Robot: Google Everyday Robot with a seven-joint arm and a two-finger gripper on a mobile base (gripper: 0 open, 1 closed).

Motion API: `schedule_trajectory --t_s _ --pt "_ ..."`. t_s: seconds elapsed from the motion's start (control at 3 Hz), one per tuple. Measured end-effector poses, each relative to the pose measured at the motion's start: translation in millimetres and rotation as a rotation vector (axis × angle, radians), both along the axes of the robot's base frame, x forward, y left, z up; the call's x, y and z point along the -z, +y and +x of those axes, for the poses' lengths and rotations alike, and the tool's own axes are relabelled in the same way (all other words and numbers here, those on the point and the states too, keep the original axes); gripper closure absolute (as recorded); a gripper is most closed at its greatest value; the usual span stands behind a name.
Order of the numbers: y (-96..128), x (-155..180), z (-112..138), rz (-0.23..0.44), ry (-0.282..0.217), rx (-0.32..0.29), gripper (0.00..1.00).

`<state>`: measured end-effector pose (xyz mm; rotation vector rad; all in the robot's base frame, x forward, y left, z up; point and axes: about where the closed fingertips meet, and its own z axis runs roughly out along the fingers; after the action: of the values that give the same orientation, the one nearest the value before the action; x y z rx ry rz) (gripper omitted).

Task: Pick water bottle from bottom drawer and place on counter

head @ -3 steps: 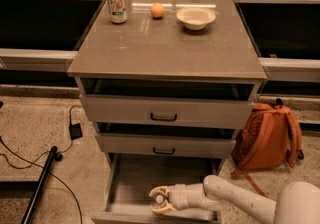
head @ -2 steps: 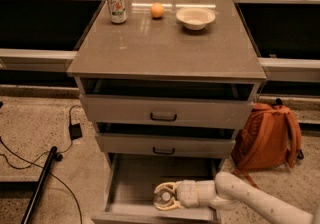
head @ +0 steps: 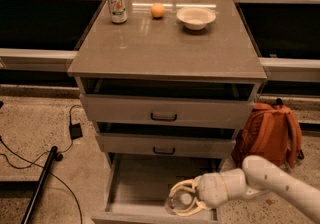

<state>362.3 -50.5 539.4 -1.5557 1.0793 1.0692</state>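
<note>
Fingers [head: 182,184] tight around water bottle [head: 179,201] above bottom drawer [head: 137,183]; can [head: 117,4], orange [head: 158,10], bowl [head: 196,18] on counter [head: 165,53].

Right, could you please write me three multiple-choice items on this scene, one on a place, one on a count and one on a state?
1. Where is the gripper?
A) out of view
B) above the bottom drawer, at the water bottle
C) held high over the counter

2. How many things stand on the counter?
A) one
B) three
C) five

3. The bottom drawer is:
A) pulled open
B) fully shut
C) taken out entirely

Answers:
1 B: the gripper is above that drawer, right at the bottle.
2 B: only the soda can, orange and bowl stand there.
3 A: its plain grey inside is exposed.
</note>
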Motion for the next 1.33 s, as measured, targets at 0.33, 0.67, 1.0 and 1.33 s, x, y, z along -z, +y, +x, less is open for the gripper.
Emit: schedule_trajectory --t_s 0.33,0.67,1.0,1.33 --pt "-36 -48 15 -0.014 0.134 -0.033 1.0" --pt "-53 -64 28 -0.012 0.143 -0.025 1.0" --pt "-44 -86 40 -0.037 0.115 0.017 1.0" --pt "6 -160 79 -0.104 0.09 0.062 1.0"
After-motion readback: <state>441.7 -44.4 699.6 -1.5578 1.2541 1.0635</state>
